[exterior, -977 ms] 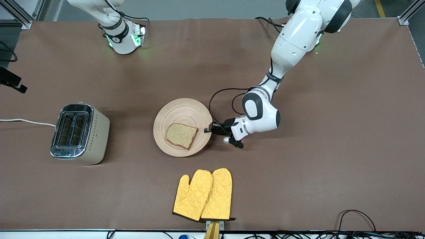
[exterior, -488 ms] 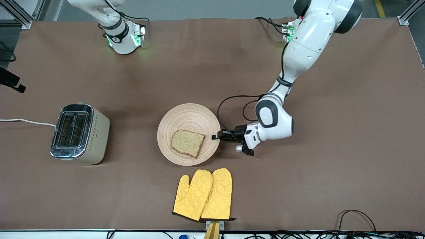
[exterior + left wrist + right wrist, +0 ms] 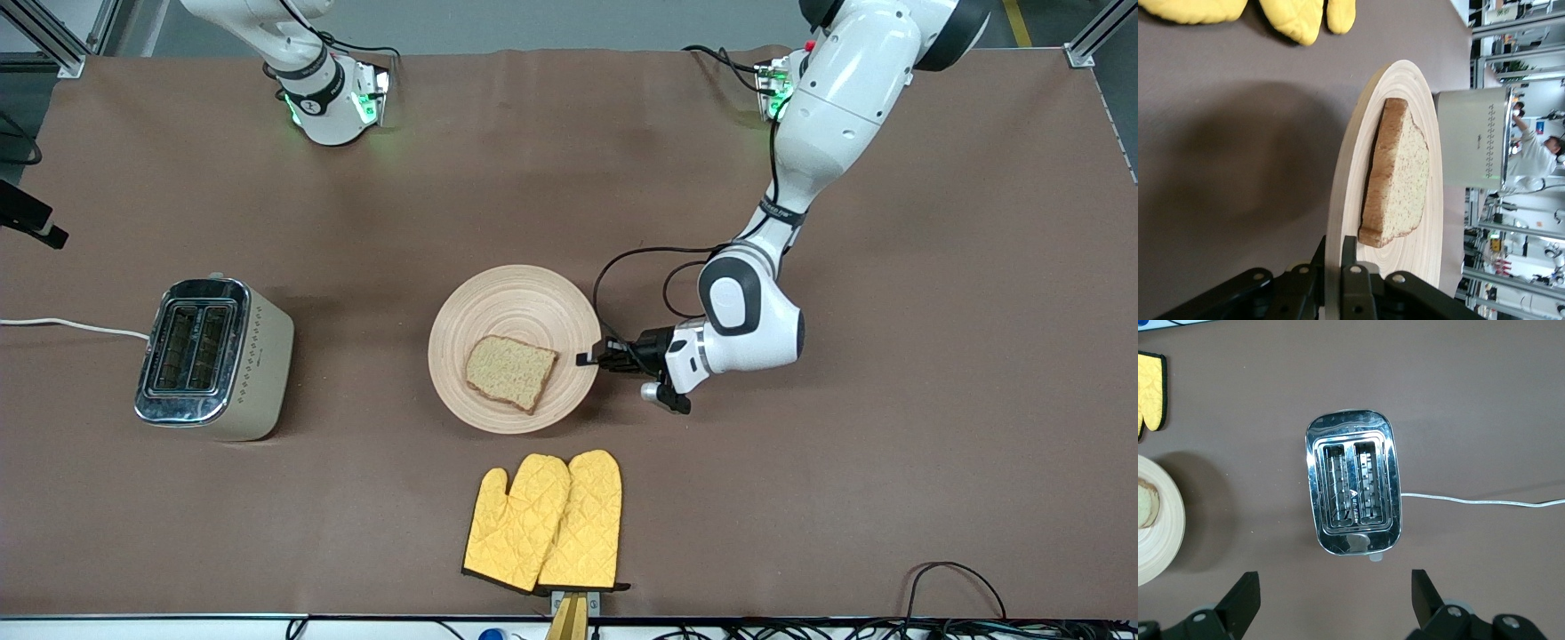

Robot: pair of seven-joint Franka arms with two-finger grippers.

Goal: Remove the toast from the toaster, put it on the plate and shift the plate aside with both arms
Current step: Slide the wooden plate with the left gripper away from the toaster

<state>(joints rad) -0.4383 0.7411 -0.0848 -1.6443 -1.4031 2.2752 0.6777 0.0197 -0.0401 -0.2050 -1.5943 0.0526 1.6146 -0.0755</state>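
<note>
The round wooden plate is held up over mid-table with the toast lying flat on it. My left gripper is shut on the plate's rim at the side toward the left arm's end. The left wrist view shows the fingers clamped on the rim, one above and one below, with the toast just past my left gripper. My right gripper hangs open and empty high over the table by the toaster. Its black fingers show at the left edge of the front view.
The steel toaster stands toward the right arm's end, both slots empty, its white cord trailing off the table. Two yellow oven mitts lie nearer the front camera than the plate, close to the table's edge.
My left gripper has carried the plate, with the toast on it, a short way toward the left arm's end of the table. The right arm has not moved.
</note>
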